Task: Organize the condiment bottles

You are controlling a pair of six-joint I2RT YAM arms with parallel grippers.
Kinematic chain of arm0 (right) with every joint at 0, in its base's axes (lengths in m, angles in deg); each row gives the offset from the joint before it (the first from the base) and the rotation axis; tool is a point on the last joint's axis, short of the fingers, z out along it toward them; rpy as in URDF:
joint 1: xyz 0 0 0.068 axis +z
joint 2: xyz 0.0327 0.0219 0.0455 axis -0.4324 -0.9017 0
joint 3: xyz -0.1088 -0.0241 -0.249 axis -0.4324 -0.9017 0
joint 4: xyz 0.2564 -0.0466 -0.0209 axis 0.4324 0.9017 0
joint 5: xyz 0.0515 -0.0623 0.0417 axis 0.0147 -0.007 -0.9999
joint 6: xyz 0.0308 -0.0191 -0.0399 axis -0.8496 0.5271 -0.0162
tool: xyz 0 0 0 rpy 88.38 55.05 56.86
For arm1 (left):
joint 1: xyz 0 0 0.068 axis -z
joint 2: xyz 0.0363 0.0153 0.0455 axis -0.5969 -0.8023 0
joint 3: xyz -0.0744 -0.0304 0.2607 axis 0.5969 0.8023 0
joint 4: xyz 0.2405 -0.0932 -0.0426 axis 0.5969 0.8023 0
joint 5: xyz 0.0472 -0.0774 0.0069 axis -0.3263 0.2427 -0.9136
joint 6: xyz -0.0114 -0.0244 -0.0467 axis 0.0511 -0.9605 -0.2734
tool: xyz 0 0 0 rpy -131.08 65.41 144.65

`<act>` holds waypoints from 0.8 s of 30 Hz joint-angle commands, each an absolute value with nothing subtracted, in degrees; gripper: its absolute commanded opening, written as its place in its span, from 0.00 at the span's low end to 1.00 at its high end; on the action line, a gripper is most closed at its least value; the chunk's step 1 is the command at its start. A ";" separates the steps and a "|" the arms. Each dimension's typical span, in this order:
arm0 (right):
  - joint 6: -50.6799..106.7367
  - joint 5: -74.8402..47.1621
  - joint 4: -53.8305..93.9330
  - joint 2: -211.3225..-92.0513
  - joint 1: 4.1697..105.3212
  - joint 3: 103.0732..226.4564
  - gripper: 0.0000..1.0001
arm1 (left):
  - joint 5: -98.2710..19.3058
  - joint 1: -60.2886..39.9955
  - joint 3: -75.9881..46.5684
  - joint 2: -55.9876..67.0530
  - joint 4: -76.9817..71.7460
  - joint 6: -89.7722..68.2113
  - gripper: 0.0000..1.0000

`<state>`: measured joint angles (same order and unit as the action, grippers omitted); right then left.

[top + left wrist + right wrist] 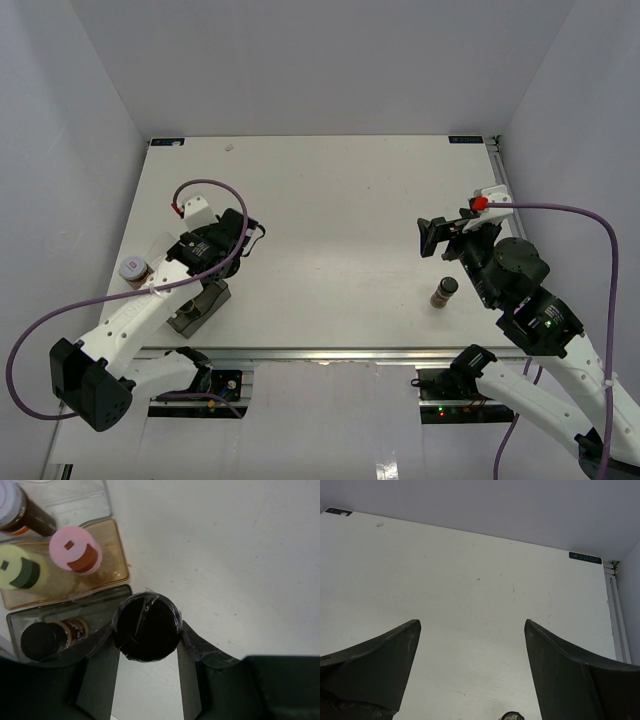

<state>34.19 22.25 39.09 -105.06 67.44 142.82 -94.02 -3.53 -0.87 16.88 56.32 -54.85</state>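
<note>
In the left wrist view my left gripper (146,632) is shut on a black-capped condiment bottle (146,625), held at the right end of a grey tray (95,611). That tray holds another black-capped bottle (42,640). The amber tray (112,565) beside it holds a pink-capped bottle (75,550) and a yellow-green-capped one (20,567). A pale-capped bottle (10,502) stands in a clear tray (85,500). From above, my left gripper (208,297) hangs over the grey tray (188,320). My right gripper (430,238) (472,625) is open and holds nothing. A lone black-capped bottle (444,292) stands just nearer than it.
The pale-capped bottle (133,268) stands left of my left arm. The metal rail (330,354) runs along the table's near edge and white walls close in the other three sides. The lone bottle's cap (512,716) peeks in at the bottom of the right wrist view.
</note>
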 commanded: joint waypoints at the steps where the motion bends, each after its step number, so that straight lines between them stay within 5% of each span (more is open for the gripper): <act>1: 33.88 21.93 37.54 -105.30 67.89 145.13 0.91 | -100.19 -3.93 -0.65 16.55 69.47 -70.19 0.00; 24: 33.88 21.84 36.42 -104.53 67.98 143.36 0.90 | -105.93 -5.09 14.12 24.07 70.68 -86.29 0.00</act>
